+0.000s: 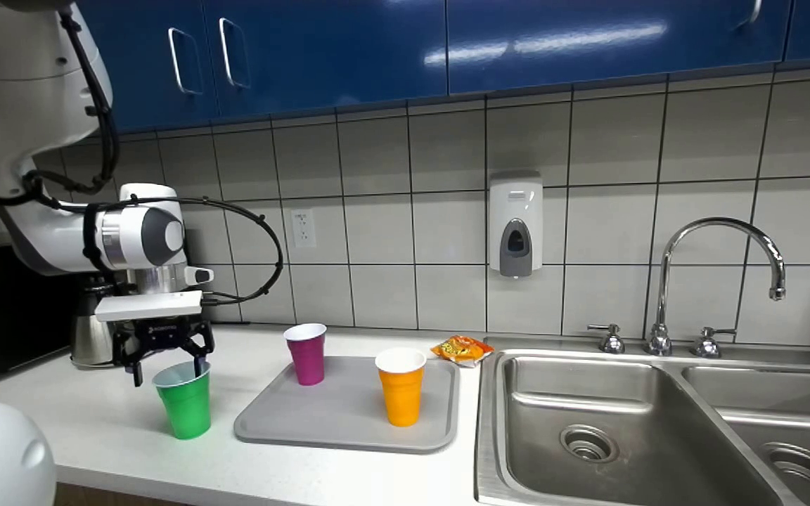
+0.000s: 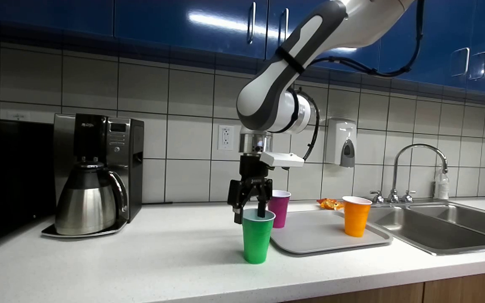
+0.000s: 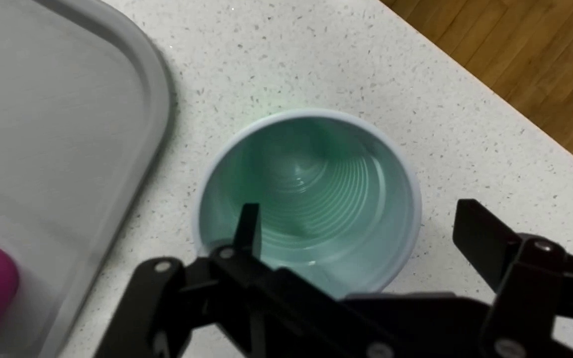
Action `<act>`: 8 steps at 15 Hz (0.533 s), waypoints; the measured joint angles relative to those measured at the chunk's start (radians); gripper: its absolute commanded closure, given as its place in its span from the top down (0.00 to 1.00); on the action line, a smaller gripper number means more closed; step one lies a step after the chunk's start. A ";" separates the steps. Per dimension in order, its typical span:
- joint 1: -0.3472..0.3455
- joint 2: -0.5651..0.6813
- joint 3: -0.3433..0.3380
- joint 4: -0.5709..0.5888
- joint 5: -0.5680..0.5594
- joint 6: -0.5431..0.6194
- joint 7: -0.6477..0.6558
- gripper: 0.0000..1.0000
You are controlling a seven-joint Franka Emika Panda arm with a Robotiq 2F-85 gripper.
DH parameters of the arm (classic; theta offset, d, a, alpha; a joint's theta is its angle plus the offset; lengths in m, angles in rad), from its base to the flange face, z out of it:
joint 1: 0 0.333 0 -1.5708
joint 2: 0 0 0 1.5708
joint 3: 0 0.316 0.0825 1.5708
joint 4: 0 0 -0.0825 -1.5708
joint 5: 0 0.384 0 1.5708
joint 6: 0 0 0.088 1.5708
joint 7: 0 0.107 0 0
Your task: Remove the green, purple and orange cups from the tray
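My pincer (image 1: 168,371) stands spread wide and holds nothing. Its inner finger (image 3: 247,226) dips into the mouth of the green cup (image 1: 188,407) while the outer finger (image 3: 483,238) hangs outside it, on the left in both exterior views, so the left wall lies free between the two. I take it that I straddle the rim like this because one thin wall is easier to pinch than the whole tapered body; whether the inner finger brushes the plastic, I cannot quite make out. The green cup sits upright on the white countertop (image 1: 117,429), just left of the grey tray (image 1: 320,425), so I judge its share of the work done: off the tray, yet well apart from the steel coffee carafe (image 2: 86,210) at the far left. The purple cup (image 1: 308,360) waits toward the tray's far left and the orange cup (image 1: 402,397) toward its right side, both upright, so two of the three cups are left to shift. I should rise straight up next, since a sideways swing with one finger inside the mouth would likely tip so light a cup
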 measured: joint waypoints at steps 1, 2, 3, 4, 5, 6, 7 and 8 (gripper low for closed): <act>0.001 -0.001 0.001 0.002 0.000 0.000 0.000 1.00; 0.001 -0.003 0.002 0.005 0.000 0.000 0.000 1.00; 0.002 -0.005 0.004 0.008 0.000 0.000 0.000 1.00; 0.003 -0.007 0.006 0.012 0.000 0.001 0.000 1.00; 0.004 -0.011 0.008 0.017 0.000 0.001 0.000 1.00; 0.005 -0.016 0.009 0.021 0.000 0.001 0.000 1.00; 0.008 -0.022 0.009 0.024 0.000 0.001 0.000 1.00; 0.009 -0.029 0.009 0.026 0.000 0.001 0.000 1.00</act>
